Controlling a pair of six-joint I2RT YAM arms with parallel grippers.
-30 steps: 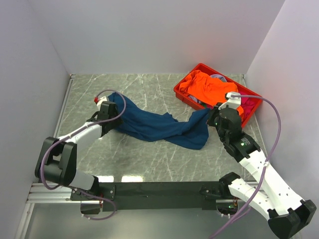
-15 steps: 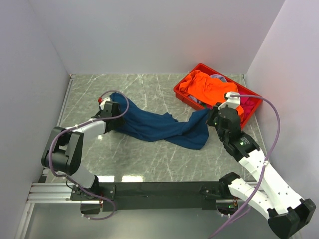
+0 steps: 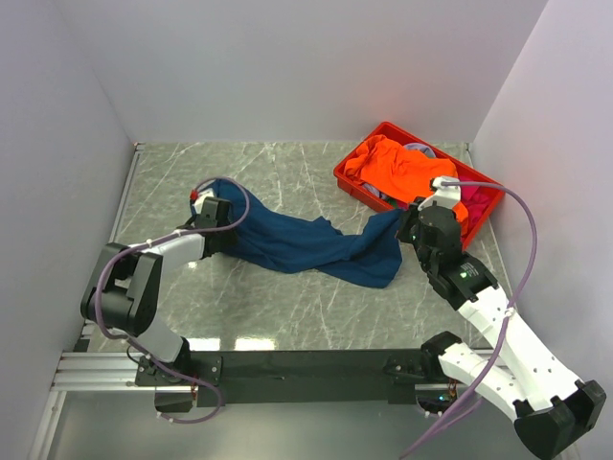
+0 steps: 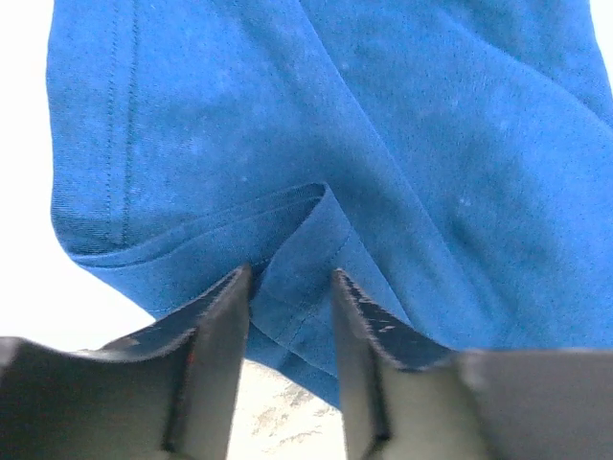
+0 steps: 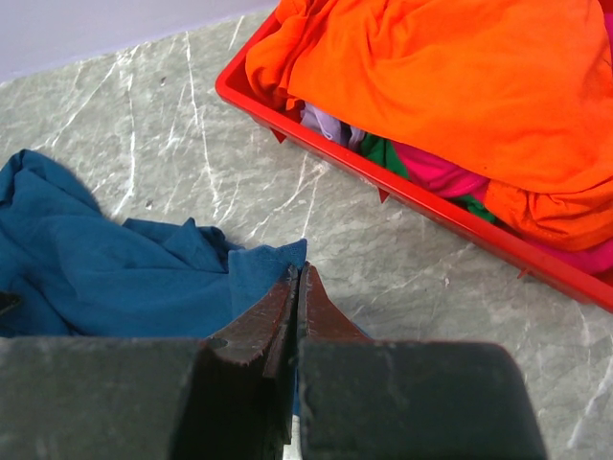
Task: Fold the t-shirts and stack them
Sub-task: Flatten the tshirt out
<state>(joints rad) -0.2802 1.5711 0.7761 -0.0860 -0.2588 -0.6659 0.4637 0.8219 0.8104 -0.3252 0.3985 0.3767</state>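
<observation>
Your right pincer is clamping one end of the dark navy-blue cloth t-shirt; your left pincer, jaws apart, is straddling the opposite hem.

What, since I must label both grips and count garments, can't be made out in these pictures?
- Left gripper: top view, its wrist covers the fingertips; left wrist view, jaws straddle the dark navy-blue cloth t-shirt hem, contact unclear.
- Shirt's face: bunched folds hide it, all views.
- Red plastic crate: the bright orange t-shirt buries the rest, only slivers showing; no count.
- Crate's near wall: top view, right gripper and arm partly cover it.
</observation>
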